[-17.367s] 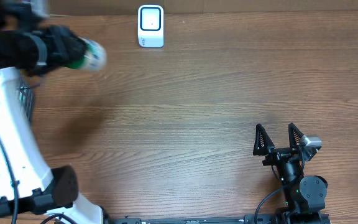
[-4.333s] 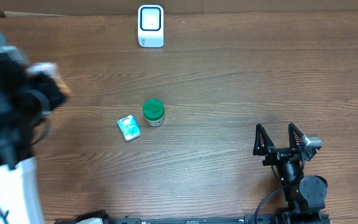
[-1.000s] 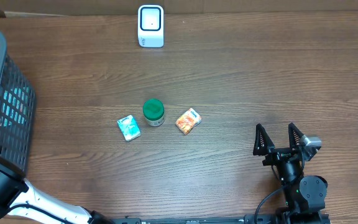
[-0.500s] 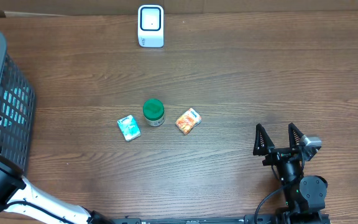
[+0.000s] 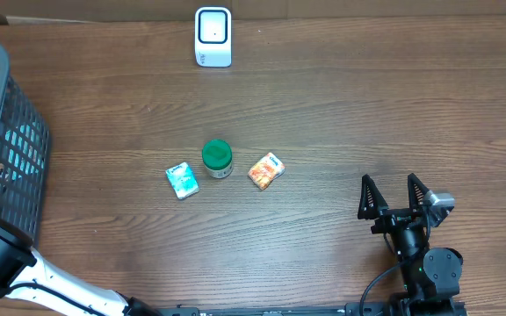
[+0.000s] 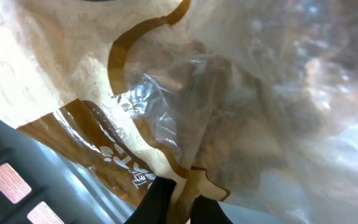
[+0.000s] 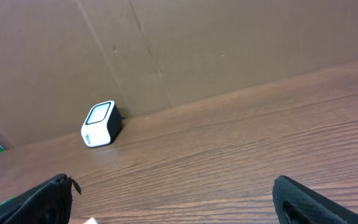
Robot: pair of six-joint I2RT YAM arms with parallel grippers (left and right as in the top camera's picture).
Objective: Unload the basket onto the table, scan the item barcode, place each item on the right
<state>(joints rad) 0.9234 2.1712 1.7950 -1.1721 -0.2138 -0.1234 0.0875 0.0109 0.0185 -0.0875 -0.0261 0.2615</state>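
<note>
Since a second ago the left hand [image 6: 179, 202] has pinched shut on the edge of a tan-and-clear plastic bag [image 6: 166, 112] inside the grey basket [image 5: 7, 105] at the left of the desk [image 5: 341, 114]. The right hand [image 5: 390, 186] stands wide open and empty, well apart from the scanner [image 5: 213, 37] at the back; a teal packet [image 5: 181, 181], green-lidded jar [image 5: 217, 158] and orange packet [image 5: 266, 171] sit mid-desk.

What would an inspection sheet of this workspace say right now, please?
Surface: wood table, no spills seen.
Job's things: scanner at back edge; teal packet, jar, orange packet in a row mid-table; basket at left.
Clutter: nothing seen.
Grippers: left gripper shut on bag inside basket; right gripper open, empty.
Cables: black cable by right arm base.
Surroundings: cardboard wall behind scanner.
</note>
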